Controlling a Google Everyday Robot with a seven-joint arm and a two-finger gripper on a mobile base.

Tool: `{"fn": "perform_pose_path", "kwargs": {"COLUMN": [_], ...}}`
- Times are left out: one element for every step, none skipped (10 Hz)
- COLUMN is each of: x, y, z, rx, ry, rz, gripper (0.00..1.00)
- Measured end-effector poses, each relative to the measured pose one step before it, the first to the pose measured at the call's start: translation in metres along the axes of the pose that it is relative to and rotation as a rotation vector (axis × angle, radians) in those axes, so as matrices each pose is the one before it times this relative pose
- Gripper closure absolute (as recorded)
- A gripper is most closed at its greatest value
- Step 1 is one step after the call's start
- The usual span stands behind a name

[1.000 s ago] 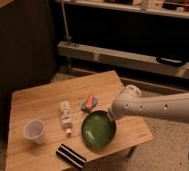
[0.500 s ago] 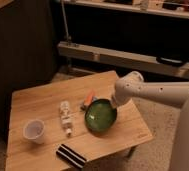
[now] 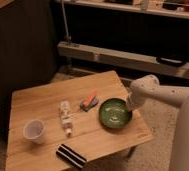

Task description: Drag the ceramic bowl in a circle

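Note:
The ceramic bowl point(image 3: 115, 112) is round, shallow and glossy dark green. It sits on the right part of the wooden table point(image 3: 38, 102), close to the right edge. My gripper point(image 3: 130, 106) comes in from the right on a white arm and reaches down to the bowl's right rim, touching it or just inside it.
A small white plastic cup point(image 3: 34, 131) stands at the front left. A small white bottle point(image 3: 65, 117) lies mid-table. An orange and grey object point(image 3: 89, 100) lies just left of the bowl. A black and white striped object point(image 3: 71, 155) lies at the front edge. A dark shelf unit stands behind.
The bowl has slid away from the front edge, toward the back right of the table, with my gripper on its rim. The arm has drawn back to the right.

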Motion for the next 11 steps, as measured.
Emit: {"fn": "perform_pose_path", "kwargs": {"x": [0.01275, 0.01888, 0.02223, 0.01242, 0.01514, 0.01990, 0.01537, 0.00912, 0.00193, -0.00738, -0.01162], "y": [-0.01521, -0.01887, -0.01571, -0.00410, 0.00373, 0.01215, 0.01357, 0.01565, 0.01959, 0.02793, 0.02145], "z": [-0.00273, -0.00403, -0.00296, -0.00094, -0.00068, -0.00246, -0.00476, -0.00450, -0.00464, -0.00576, -0.00375], "rx": [0.00425, 0.01081, 0.01372, 0.00725, 0.00275, 0.00060, -0.00043, -0.00066, -0.00446, -0.00466, -0.00242], "ry": [-0.01074, -0.01208, -0.00406, -0.00290, -0.00585, -0.01091, -0.01381, -0.01228, -0.01564, -0.02290, -0.01639], "rz": [0.01254, 0.00349, -0.01503, -0.02356, -0.03600, -0.04729, -0.03606, -0.03757, -0.03798, -0.05035, -0.03673], "gripper": [1.00, 1.00, 1.00, 1.00, 1.00, 1.00, 1.00, 1.00, 1.00, 1.00, 1.00]}}
